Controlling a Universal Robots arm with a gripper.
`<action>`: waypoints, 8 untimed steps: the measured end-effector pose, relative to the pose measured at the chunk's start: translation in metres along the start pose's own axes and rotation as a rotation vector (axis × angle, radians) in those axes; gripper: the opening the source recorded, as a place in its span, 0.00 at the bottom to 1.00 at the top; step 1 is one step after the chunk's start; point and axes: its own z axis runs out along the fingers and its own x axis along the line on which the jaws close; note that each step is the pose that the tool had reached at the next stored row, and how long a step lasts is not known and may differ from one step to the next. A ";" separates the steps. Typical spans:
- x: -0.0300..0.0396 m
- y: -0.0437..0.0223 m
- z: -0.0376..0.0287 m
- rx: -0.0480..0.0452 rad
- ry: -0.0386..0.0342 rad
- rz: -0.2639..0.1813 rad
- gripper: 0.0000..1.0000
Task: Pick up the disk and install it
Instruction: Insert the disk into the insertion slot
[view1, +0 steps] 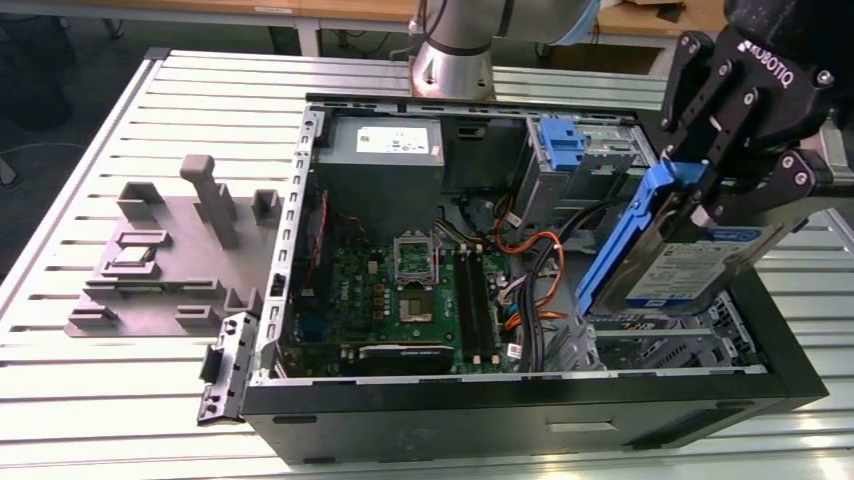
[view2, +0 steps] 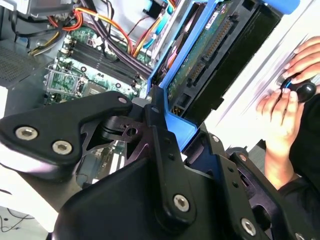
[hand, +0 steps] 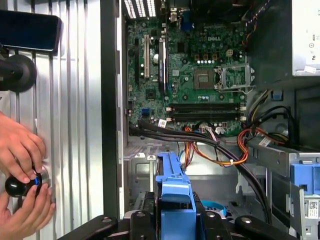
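The disk (view1: 691, 268), silver-grey with a white-and-blue label and a blue carrier around it, hangs tilted over the open computer case (view1: 534, 400) at the exterior view's right. My gripper (view1: 722, 192) is shut on its upper end. In the second wrist view the disk (view2: 210, 55) shows its green circuit-board side and connector, with the gripper (view2: 165, 120) clamped on the blue frame. In the first wrist view the blue carrier edge of the disk (hand: 174, 187) rises from the gripper (hand: 175, 220) above the case's metal drive area.
Inside the case lie the motherboard (view1: 400, 290), orange and black cables (view1: 541, 265), the grey power supply (view1: 380, 140) and a blue bracket on the drive bay (view1: 561, 145). A grey fixture (view1: 174, 250) sits at the exterior view's left. A person's hands (hand: 20, 170) hold a knob beside the case.
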 end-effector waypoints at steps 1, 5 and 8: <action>-0.0001 -0.0016 0.0004 0.0000 0.0000 0.000 0.36; -0.0003 -0.0063 0.0027 0.0000 0.0001 0.000 0.36; -0.0004 -0.0084 0.0050 0.0000 0.0001 0.000 0.36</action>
